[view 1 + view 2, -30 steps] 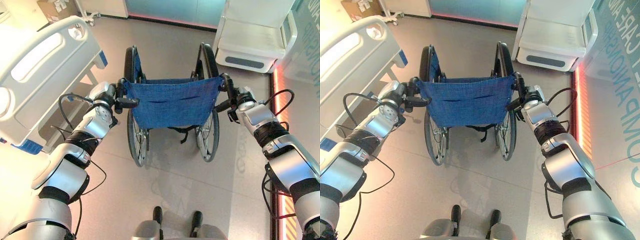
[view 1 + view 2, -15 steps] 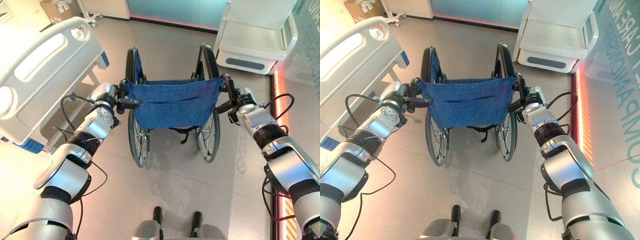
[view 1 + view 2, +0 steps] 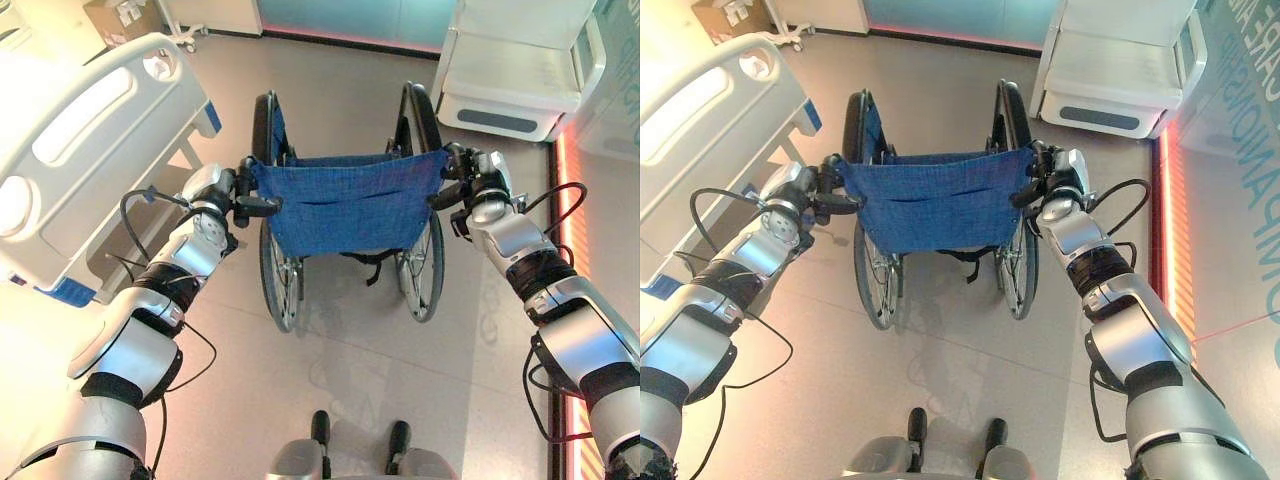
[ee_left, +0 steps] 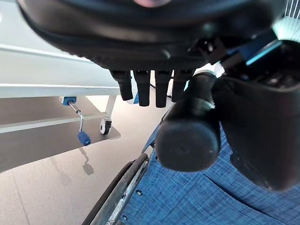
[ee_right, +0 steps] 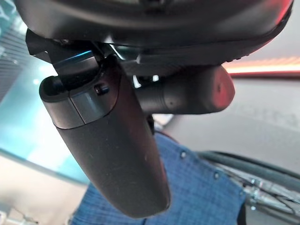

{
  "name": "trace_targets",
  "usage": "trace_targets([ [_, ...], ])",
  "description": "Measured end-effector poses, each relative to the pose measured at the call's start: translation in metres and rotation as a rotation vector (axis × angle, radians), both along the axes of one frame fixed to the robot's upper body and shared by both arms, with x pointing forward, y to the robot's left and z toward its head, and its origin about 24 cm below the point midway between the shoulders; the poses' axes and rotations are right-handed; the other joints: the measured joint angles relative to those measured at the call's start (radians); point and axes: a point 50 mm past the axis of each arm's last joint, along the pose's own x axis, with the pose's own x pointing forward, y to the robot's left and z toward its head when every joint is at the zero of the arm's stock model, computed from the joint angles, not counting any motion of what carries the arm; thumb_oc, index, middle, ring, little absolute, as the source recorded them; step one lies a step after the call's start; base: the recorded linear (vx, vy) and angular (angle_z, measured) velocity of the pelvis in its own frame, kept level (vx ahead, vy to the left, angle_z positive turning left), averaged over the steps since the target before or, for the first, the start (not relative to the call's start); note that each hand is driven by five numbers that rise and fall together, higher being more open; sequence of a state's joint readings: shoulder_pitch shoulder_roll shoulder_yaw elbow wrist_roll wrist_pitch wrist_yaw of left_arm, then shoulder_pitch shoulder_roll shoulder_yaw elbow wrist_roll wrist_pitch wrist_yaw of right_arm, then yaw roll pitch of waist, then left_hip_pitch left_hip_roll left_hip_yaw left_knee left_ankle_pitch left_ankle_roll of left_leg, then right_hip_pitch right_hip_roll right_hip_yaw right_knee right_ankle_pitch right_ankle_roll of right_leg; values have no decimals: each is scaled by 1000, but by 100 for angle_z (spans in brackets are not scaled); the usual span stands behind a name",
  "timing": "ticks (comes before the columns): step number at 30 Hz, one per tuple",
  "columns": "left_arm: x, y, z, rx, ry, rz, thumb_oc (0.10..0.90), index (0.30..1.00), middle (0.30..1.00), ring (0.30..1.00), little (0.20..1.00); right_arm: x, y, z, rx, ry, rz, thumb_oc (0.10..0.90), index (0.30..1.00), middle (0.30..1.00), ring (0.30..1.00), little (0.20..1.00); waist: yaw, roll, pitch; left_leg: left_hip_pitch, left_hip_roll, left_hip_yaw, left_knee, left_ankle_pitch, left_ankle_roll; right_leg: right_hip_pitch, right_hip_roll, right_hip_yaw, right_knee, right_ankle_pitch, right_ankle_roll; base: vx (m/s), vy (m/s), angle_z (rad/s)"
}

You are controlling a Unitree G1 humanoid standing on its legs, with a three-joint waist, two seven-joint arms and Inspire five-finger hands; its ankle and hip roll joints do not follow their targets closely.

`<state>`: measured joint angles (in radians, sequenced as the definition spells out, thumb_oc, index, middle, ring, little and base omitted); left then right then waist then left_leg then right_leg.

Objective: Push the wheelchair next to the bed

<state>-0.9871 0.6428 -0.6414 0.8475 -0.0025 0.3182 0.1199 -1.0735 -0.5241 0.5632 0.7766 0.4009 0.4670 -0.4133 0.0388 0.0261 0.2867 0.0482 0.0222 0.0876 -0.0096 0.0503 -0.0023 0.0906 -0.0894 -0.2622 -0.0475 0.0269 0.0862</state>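
While the wheelchair (image 3: 345, 215) stood on the floor just right of the bed (image 3: 80, 150), the left hand (image 3: 222, 190) and right hand (image 3: 1058, 180) were each open at one of its push handles, fingers not yet closed.

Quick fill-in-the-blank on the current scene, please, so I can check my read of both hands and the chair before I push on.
1. The left hand is open at the wheelchair's left push ____.
2. The wheelchair's backrest fabric is ____ in colour.
3. The bed stands on the robot's ____ side.
4. The right hand is ____ on the right push handle.

Missing words: handle; blue; left; open
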Motion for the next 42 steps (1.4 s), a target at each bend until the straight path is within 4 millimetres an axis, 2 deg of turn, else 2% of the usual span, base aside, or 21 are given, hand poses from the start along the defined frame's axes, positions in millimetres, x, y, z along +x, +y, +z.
trace_targets([
  [1, 0, 0, 0, -1, 1, -1, 400, 300, 300, 300, 300, 0, 0, -1, -1, 8, 1, 400, 300, 300, 300, 300, 0, 0, 0, 1, 0, 0, 0, 0, 0, 1, 0, 0, 0, 0, 0, 0, 0, 0],
  [4, 0, 0, -1, -2, 4, -2, 400, 300, 300, 300, 300, 0, -2, -1, 8, 34, 36, 400, 300, 300, 300, 300, 1, 0, 0, 5, 0, 0, 0, 0, 0, 6, 0, 0, 0, 0, 0, 0, 0, 0],
  [9, 0, 0, -2, 0, 2, 1, 400, 300, 300, 300, 300, -1, -19, 0, 3, 61, 39, 400, 300, 300, 300, 300, 6, 0, 0, 8, 2, -2, 0, 0, 0, 10, 1, -1, 0, 0, 0, 0, 0, 0],
  [17, 0, -4, -6, -6, 13, -12, 400, 300, 300, 300, 300, 0, -23, -6, -18, 86, 11, 400, 300, 300, 300, 300, 7, 0, 0, 13, -4, -3, 0, 5, 7, 14, -4, -1, 5, 1, 1, 3, 4, 2],
  [42, 0, -4, -9, 13, 28, -28, 400, 300, 300, 300, 300, 3, -23, -8, -95, 118, 22, 400, 300, 300, 300, 300, 8, 0, -1, 0, -7, 1, 22, 5, 12, -9, -19, 6, 44, 0, 1, 9, 31, -1],
])
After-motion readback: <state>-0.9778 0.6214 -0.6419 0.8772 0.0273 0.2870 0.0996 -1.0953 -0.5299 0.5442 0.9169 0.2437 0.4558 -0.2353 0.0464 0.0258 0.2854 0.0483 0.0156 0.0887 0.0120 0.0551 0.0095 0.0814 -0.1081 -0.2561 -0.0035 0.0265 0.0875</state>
